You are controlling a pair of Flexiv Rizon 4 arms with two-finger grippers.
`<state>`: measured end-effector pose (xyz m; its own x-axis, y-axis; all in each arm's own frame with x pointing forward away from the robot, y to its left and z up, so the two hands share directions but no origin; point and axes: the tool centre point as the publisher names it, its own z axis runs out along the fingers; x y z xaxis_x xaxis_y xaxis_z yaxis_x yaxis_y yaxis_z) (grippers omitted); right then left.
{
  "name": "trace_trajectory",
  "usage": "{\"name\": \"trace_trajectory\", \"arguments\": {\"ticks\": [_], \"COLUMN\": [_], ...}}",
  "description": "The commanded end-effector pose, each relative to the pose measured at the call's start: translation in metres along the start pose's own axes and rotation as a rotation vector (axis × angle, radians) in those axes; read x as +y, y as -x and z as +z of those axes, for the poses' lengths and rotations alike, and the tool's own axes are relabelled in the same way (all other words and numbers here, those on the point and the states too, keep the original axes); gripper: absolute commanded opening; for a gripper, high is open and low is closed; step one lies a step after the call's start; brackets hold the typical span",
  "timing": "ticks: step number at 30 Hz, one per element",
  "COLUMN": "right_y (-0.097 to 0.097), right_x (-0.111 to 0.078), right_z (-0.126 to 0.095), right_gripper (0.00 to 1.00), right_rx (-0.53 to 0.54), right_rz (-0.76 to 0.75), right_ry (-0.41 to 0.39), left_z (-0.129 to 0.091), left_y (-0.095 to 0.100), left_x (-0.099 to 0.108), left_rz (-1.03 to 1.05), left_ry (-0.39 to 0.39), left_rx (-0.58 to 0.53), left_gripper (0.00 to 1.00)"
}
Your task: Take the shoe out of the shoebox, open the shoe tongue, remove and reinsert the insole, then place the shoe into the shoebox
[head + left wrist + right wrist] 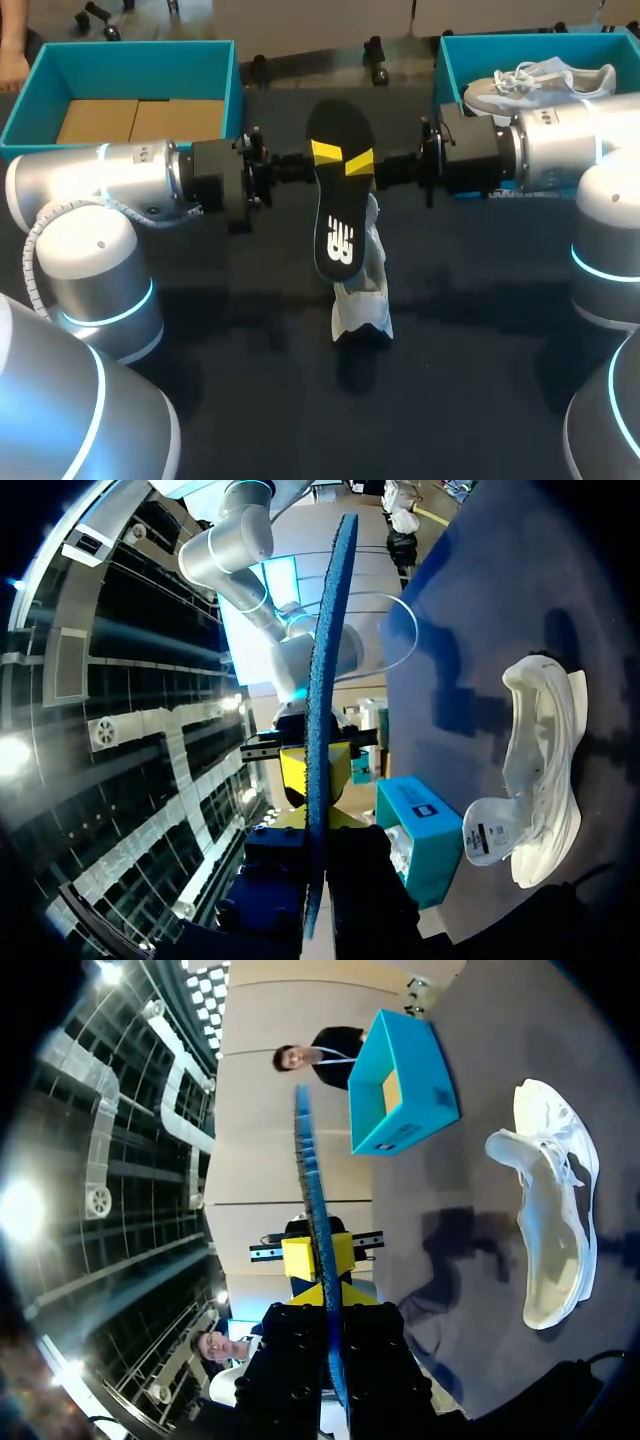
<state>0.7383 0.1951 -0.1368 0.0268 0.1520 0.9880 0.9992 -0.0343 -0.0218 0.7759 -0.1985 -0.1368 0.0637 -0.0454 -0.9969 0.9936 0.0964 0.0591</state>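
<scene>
A black insole [338, 200] with a blue underside hangs in the air over the table's middle. My left gripper [328, 152] comes in from the left and my right gripper [358, 162] from the right. Both are shut on the insole's far half, yellow tips almost meeting. In the left wrist view the insole [325, 680] runs edge-on between my left gripper's [315, 810] fingers, and likewise the insole [312, 1180] in my right gripper [328, 1295]. The white shoe [362, 290] [540, 770] lies on the dark table under the insole's near end, seen beside each gripper [555, 1220].
A teal shoebox [130, 55] with brown card inside stands at the back left. A second teal shoebox [500, 42] at the back right holds another white shoe [540, 82]. My two arms span the table's middle band.
</scene>
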Motion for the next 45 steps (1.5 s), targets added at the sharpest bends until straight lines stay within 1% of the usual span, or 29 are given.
{"name": "trace_trajectory", "arguments": {"ticks": [1,5,6,7,8,13,18,21,23,25,28,31,32,33,34,35,36,38,39,40,42,43,45], "right_y": [0.001,0.002,0.003,0.004,0.005,0.008,0.009,0.007,0.007,0.005,0.006,0.006,0.006,0.007,0.007,0.006,0.004,0.003,0.002,0.000,-0.003,-0.003,-0.003], "right_x": [0.000,-0.001,-0.001,-0.002,-0.003,-0.005,-0.007,-0.008,-0.008,-0.009,-0.009,-0.010,-0.010,-0.011,-0.011,-0.011,-0.011,-0.010,-0.010,-0.010,-0.010,-0.009,-0.009], "right_z": [0.003,0.002,0.001,0.000,-0.002,-0.010,-0.023,-0.030,-0.035,-0.039,-0.046,-0.051,-0.052,-0.052,-0.052,-0.052,-0.052,-0.053,-0.052,-0.053,-0.058,-0.063,-0.063], "right_gripper": [0.00,0.00,0.15,0.47,1.00,1.00,1.00,1.00,1.00,1.00,1.00,1.00,1.00,1.00,1.00,1.00,1.00,1.00,1.00,1.00,1.00,1.00,1.00], "right_rx": [-0.004,-0.005,-0.016,-0.022,-0.024,-0.059,-0.153,-0.193,-0.256,-0.255,-0.312,-0.367,-0.404,-0.432,-0.453,-0.469,-0.472,-0.531,-0.543,-0.584,-0.616,-0.658,-0.658], "right_rz": [0.001,0.003,0.007,0.008,0.006,-0.022,-0.096,-0.168,-0.192,-0.234,-0.269,-0.341,-0.357,-0.393,-0.422,-0.462,-0.494,-0.526,-0.571,-0.600,-0.653,-0.628,-0.628], "right_ry": [0.003,0.013,0.020,0.021,0.034,0.058,0.103,0.138,0.146,0.168,0.185,0.177,0.168,0.134,0.119,0.120,0.104,0.086,0.064,0.075,0.111,0.157,0.157], "left_z": [0.002,0.000,0.000,-0.001,-0.002,-0.006,-0.011,-0.013,-0.014,-0.015,-0.017,-0.018,-0.019,-0.019,-0.020,-0.020,-0.020,-0.020,-0.020,-0.021,-0.022,-0.022,-0.023], "left_y": [-0.001,-0.004,-0.004,-0.005,-0.006,-0.007,-0.007,-0.007,-0.007,-0.007,-0.009,-0.009,-0.009,-0.009,-0.009,-0.009,-0.009,-0.008,-0.008,-0.008,-0.008,-0.008,-0.008], "left_x": [0.000,-0.001,-0.002,-0.002,-0.003,-0.006,-0.010,-0.013,-0.014,-0.016,-0.017,-0.020,-0.021,-0.022,-0.023,-0.023,-0.023,-0.025,-0.026,-0.027,-0.029,-0.030,-0.030], "left_rz": [-0.002,-0.037,-0.047,-0.050,-0.055,-0.106,-0.164,-0.195,-0.209,-0.227,-0.258,-0.295,-0.298,-0.310,-0.346,-0.349,-0.358,-0.364,-0.368,-0.377,-0.381,-0.381,-0.387], "left_ry": [0.000,0.001,0.004,0.000,-0.011,-0.024,-0.043,-0.057,-0.061,-0.063,-0.058,-0.059,-0.063,-0.067,-0.045,-0.038,-0.035,-0.033,-0.037,-0.037,-0.041,-0.042,-0.040], "left_rx": [0.004,0.027,0.030,0.031,0.038,0.054,0.082,0.093,0.100,0.109,0.117,0.123,0.123,0.128,0.124,0.123,0.128,0.129,0.133,0.134,0.138,0.139,0.142], "left_gripper": [0.00,0.00,0.00,0.00,0.00,0.00,0.00,0.00,0.00,0.00,0.00,0.00,0.00,0.00,0.00,0.00,0.00,0.00,0.00,0.00,0.00,0.00,0.00]}}
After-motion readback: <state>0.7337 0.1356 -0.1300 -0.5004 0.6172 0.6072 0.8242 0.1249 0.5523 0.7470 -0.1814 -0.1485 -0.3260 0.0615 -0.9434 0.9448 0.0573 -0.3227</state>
